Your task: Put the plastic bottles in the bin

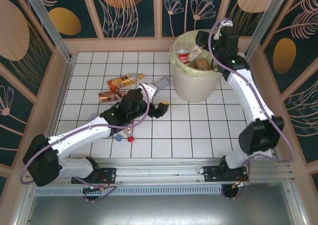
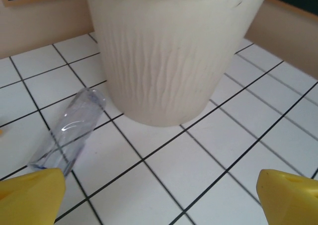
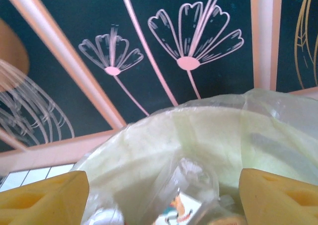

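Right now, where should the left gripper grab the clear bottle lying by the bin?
Probably across the middle of the bottle, from above. It lies on its side beside the bin, both long sides free for the open left gripper to straddle.

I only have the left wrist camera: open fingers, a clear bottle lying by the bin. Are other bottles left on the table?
Observer: Yes. From above, an orange-labelled bottle lies left of the bin, and a reddish bottle lies closer to the arms.
Operator: Anything close to my arm?
Observer: A red-capped bottle lies partly hidden under the left arm's forearm.
Operator: And the right side?
Observer: The right gripper hangs open over the bin, with dropped bottles inside below it.
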{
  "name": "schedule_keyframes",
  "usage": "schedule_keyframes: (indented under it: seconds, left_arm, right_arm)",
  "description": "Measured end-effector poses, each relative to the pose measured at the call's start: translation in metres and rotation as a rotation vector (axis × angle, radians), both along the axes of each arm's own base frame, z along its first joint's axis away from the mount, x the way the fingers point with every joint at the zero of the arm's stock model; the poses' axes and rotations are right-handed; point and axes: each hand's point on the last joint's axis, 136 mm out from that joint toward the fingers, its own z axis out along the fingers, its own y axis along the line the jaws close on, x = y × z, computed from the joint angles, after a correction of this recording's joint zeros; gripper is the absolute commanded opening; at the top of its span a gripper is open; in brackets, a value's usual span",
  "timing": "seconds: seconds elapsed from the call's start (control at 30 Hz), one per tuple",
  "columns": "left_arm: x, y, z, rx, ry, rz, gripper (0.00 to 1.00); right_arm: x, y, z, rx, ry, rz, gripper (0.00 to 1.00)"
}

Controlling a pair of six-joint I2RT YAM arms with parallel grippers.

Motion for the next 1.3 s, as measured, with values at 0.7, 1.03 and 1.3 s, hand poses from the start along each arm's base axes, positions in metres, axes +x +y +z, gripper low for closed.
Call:
schedule_keyframes:
  seconds: [0.7,1.03,1.3]
  left_arm:
    - [0.099,0.013,-0.08,0.285,0.177,0.016,0.98]
    - [0.152,0.02,-0.129,0.413,0.284,0.03,0.95]
    - [0.168,0.031,-0.164,0.474,0.364,0.032,0.92]
  right_arm:
    - [-0.216,0.039,-0.049,0.112,-0.001,0.5,0.99]
    - [-0.254,0.05,-0.1,0.197,0.131,0.608,0.99]
    - [-0.254,0.049,-0.112,0.22,0.171,0.594,0.99]
